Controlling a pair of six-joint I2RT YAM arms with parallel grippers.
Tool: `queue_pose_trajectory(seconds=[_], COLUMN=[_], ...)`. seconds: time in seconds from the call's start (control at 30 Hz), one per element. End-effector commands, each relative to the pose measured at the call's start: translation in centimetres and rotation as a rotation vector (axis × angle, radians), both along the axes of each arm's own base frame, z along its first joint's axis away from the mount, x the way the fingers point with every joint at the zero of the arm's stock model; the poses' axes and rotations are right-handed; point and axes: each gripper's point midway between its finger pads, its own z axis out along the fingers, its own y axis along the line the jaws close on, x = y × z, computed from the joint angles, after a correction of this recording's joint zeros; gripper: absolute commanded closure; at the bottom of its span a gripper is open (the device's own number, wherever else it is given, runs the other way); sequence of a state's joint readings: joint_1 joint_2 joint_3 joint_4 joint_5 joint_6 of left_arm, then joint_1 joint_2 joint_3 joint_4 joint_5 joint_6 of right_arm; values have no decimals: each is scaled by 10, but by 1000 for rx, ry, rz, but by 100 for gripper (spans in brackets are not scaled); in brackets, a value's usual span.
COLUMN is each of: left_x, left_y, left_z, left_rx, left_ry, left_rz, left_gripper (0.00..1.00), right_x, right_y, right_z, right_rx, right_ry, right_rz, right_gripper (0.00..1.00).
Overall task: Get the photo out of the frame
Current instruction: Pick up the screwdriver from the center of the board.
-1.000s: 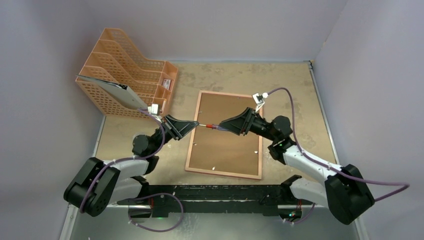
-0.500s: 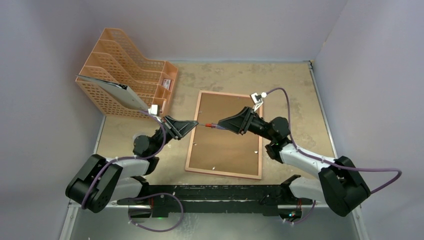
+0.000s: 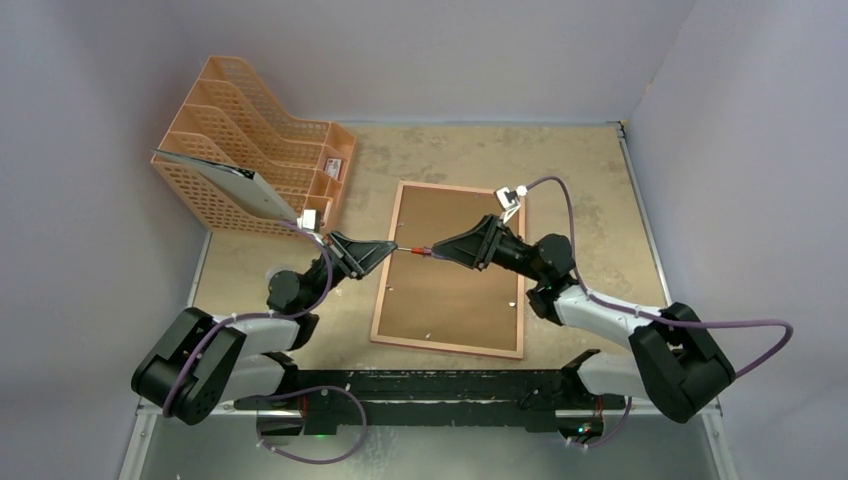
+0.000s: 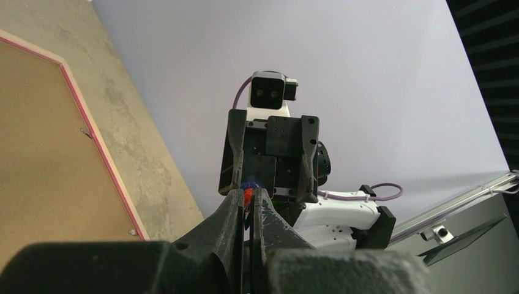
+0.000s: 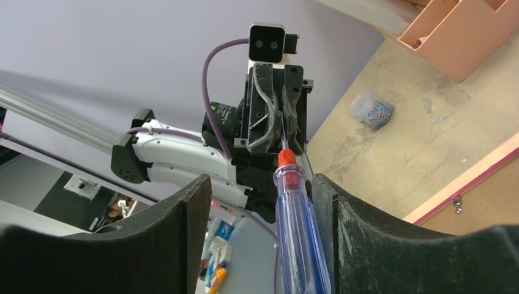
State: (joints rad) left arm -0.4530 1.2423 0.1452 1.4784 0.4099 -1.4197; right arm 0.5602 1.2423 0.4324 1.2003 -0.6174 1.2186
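Note:
The frame point(image 3: 450, 290) lies face down mid-table, its brown fibreboard back and pink-red edge up; it also shows in the left wrist view point(image 4: 92, 131) and the right wrist view point(image 5: 465, 180). The photo is hidden under the backing. My left gripper point(image 3: 393, 247) hovers over the frame's left edge and is shut on the thin metal shaft of a screwdriver point(image 3: 420, 252). My right gripper point(image 3: 442, 251) faces it, open. The clear blue handle of the screwdriver point(image 5: 297, 233) rests against its right finger point(image 5: 343, 214). In the left wrist view the red collar of the screwdriver point(image 4: 247, 196) shows just past the shut fingertips.
An orange mesh file rack point(image 3: 250, 140) stands at the back left with a grey sheet point(image 3: 225, 180) leaning in it. A small jar of paper clips point(image 5: 371, 109) sits on the table near the rack. Walls close in the left, back and right.
My right arm has shifted a little left and toward the back, its gripper closer to the left one. The left arm and the frame have hardly moved.

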Motion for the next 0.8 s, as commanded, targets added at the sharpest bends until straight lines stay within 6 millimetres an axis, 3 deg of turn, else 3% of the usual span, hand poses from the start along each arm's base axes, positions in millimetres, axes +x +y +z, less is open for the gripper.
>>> queue_pose_trajectory(seconds=[0.0, 0.2, 0.4, 0.77], left_x=[-26, -26, -26, -25], left_y=[17, 17, 17, 18], left_z=[67, 69, 68, 67], left_rx=[-150, -152, -148, -146], left_ry=[-297, -303, -306, -302], left_rz=[31, 36, 35, 47], left_gripper=[100, 100, 100, 100], right_x=[-3, 0, -2, 0], right_y=[0, 1, 2, 9], right_z=[9, 1, 3, 0], right_rx=[36, 18, 32, 18], right_ry=[-30, -8, -13, -1], right_rz=[-1, -6, 6, 26], right_gripper=[37, 48, 64, 56])
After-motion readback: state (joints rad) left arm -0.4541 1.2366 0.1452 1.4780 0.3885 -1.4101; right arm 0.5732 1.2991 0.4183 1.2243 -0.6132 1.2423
